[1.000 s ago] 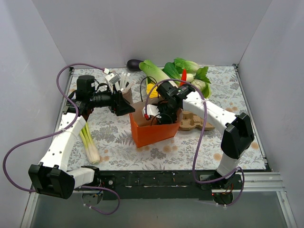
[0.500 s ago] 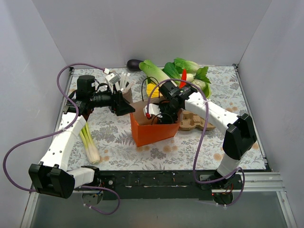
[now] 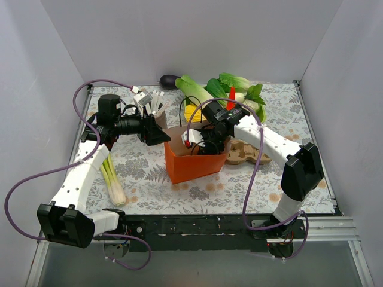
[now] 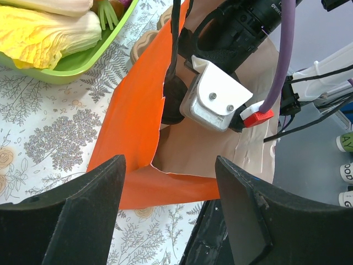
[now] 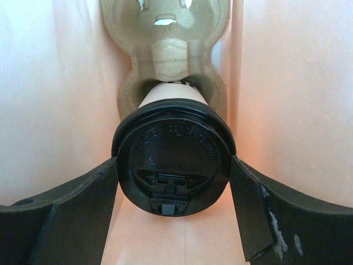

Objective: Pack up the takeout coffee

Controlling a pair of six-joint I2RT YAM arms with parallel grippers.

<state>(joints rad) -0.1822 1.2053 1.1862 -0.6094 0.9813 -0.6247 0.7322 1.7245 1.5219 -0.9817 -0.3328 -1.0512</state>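
Starting at the left, top view: left arm (image 3: 81, 173) rises from its base at the near edge and leans toward the far-left corner. It folds at the elbow, and the forearm runs level to the right. A spring onion (image 3: 112, 179) lies on the surface (image 3: 149, 185) beside its lower link. A tan cup of white sticks (image 3: 154, 107) stands just behind the wrist.

Left tool (image 3: 159, 133) sits at the upper left rim of the orange bag (image 3: 194, 164). Left wrist view: its fingers (image 4: 83, 221) stand wide apart. The bag's torn rim corner lies between them, not pinched. Nothing is held.

Centre: the bag stands upright on the surface, mouth open, brown lining visible. The right wrist fills the mouth.

Right tool (image 5: 174, 161) points down at a tilt inside the bag. Its fingers (image 5: 66, 221) bear on either side of the black lid (image 5: 175, 176), spread to the lid's width and gripping it.

The takeout coffee (image 5: 172, 143) is upright inside the bag between the paper walls, lid facing the camera. Its base sits in the near well of a pulp tray (image 5: 165, 38), and the far well is bare.

Right arm (image 3: 269, 143): base at the near right, elbow raised above it. The forearm reaches back and leftward, and the wrist bends down into the bag.

A second pulp tray (image 3: 246, 152) lies on the surface, just right of the bag, under the forearm.
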